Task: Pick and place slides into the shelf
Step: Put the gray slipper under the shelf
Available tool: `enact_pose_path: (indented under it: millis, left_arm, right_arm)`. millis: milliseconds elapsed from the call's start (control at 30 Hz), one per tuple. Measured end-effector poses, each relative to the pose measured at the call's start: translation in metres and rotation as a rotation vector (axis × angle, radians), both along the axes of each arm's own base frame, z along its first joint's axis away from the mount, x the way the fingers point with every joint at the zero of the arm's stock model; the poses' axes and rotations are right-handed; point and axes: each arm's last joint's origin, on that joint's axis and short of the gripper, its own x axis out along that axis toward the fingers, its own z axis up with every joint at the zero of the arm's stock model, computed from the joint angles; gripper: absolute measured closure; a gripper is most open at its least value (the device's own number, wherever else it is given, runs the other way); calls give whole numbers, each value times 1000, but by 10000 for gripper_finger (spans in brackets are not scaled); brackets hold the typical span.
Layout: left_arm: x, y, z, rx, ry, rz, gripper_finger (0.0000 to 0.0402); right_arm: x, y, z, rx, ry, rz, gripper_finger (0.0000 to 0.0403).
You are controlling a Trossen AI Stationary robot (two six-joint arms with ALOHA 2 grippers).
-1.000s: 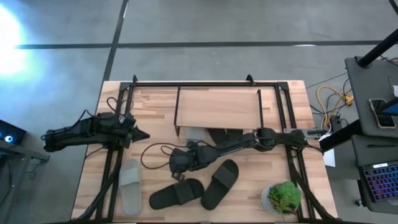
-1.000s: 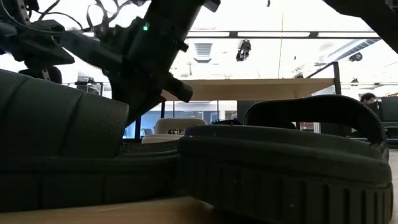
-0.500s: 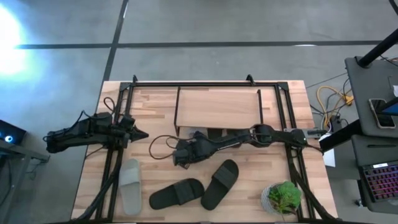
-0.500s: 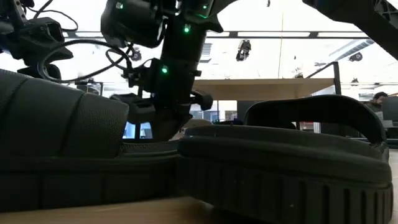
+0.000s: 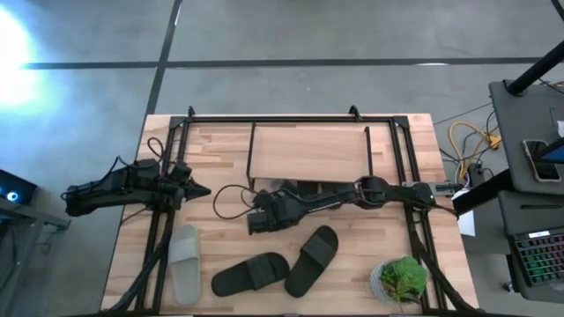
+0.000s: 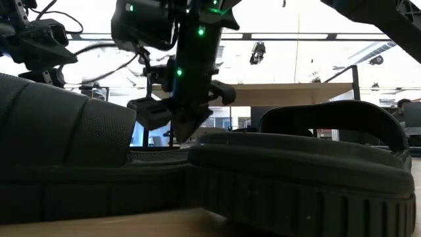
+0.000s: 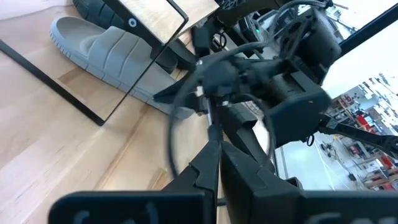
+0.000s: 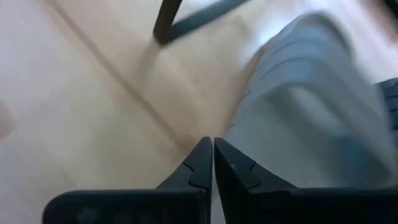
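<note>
Inspector: Risk first. Your right claw [image 5: 254, 224] is fully closed with nothing in it, low over the desk [image 5: 220, 150] just in front of the low light-wood shelf on thin black legs [image 5: 308, 151]. Its wrist camera shows the closed tips at the edge of a light grey slide [image 8: 298, 106]. In my judgement, pushing on with shut fingers could shove that slide askew under the shelf or knock a leg.

Operator: And the left?

Inspector: Your left claw [image 5: 203, 190] is also shut and empty, waiting near the desk's left side.

Operator: Count?

Inspector: From above you have three slides outside the shelf: one light grey slide [image 5: 185, 261] and two black open-toed slides [image 5: 250, 275] [image 5: 313, 260] toward the front. Under the shelf, one grey slide is partly visible, and so is a black one beside it. One shelf, one green potted plant [image 5: 401, 280].
</note>
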Motion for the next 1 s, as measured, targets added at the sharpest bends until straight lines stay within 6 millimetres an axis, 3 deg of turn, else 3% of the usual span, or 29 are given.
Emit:
enact_pose_path:
  millis: [300, 533, 800, 900, 1000]
  left_arm:
    - [0, 0, 0, -2, 1, 1, 402]
    - [0, 0, 0, 9, 0, 15, 402]
    - [1, 2, -1, 29, 11, 69, 402]
    - [1, 4, -1, 37, 18, 112, 402]
    - [3, 4, -2, 44, 38, 103, 402]
  right_arm:
    - [0, -9, 9, -58, -38, -52, 394]
    - [2, 14, 65, -73, -137, 72, 394]
    - [0, 53, 97, 346, -167, 319, 394]
    - [-11, 63, 110, 312, -208, 241, 394]
    - [-31, 60, 126, 238, -209, 91, 394]
